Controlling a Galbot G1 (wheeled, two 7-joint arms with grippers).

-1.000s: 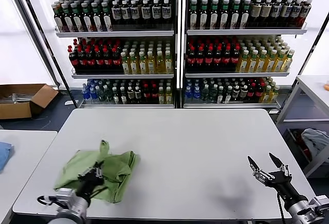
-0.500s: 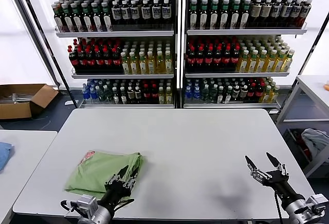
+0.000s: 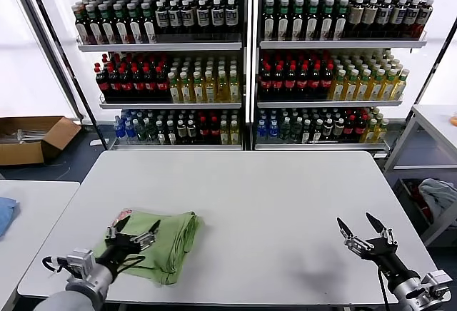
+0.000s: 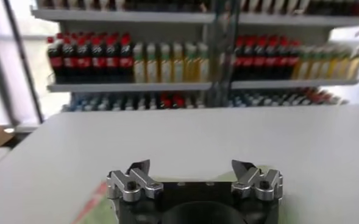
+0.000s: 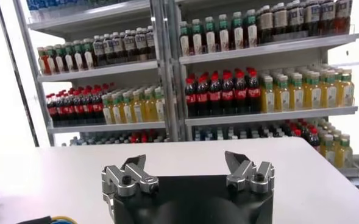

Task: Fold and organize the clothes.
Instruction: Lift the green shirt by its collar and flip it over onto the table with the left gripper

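Near the table's (image 3: pixel 271 182) front-left corner lies the shirt (image 3: pixel 161 236), a folded green bundle with red check showing at its far-left corner. Over its left part hangs the left gripper (image 3: pixel 133 231), jaws spread and empty. By the front-right corner waits the right gripper (image 3: pixel 361 230), jaws spread too. Soft, light and limp, the shirt will sag and slide; pinch a folded edge through all layers.

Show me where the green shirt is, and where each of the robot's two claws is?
green shirt (image 3: pixel 168 243), head view, on its folded top layer.
left gripper (image 3: pixel 133 233), head view, midway between its open fingertips.
right gripper (image 3: pixel 360 225), head view, midway between its open fingertips.
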